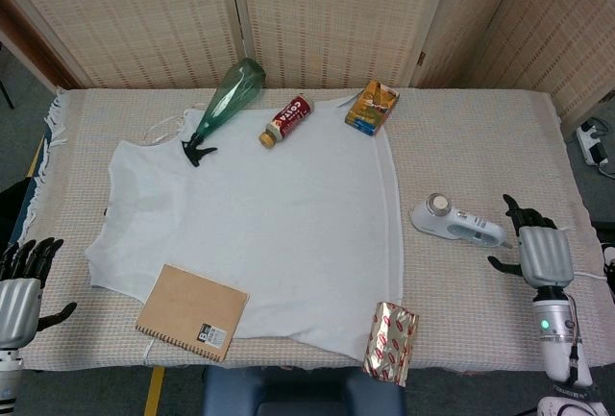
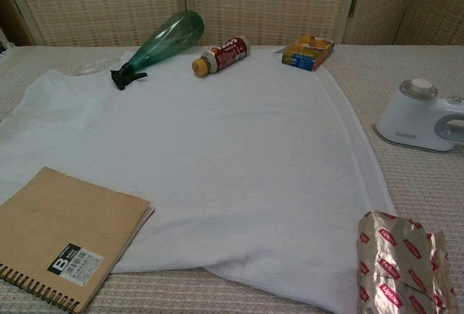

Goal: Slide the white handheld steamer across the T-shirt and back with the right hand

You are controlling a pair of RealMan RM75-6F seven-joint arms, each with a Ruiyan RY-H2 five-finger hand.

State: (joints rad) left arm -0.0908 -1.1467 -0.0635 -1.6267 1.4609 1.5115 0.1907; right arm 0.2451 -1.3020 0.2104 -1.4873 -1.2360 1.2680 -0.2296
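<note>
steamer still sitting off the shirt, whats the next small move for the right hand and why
Probably ease the right hand a little further toward the white handheld steamer and close around its handle. The hand is open beside the handle end and holds nothing, and the steamer rests on the table cover to the right of the T-shirt, so it must be gripped before any sliding.

My hands (image 1: 544,255) silver, black fingers; steamer (image 1: 455,225) white; T-shirt (image 1: 259,224) white; spray bottle (image 1: 227,99) green (black nozzle); notebook (image 1: 192,311) tan.
</note>
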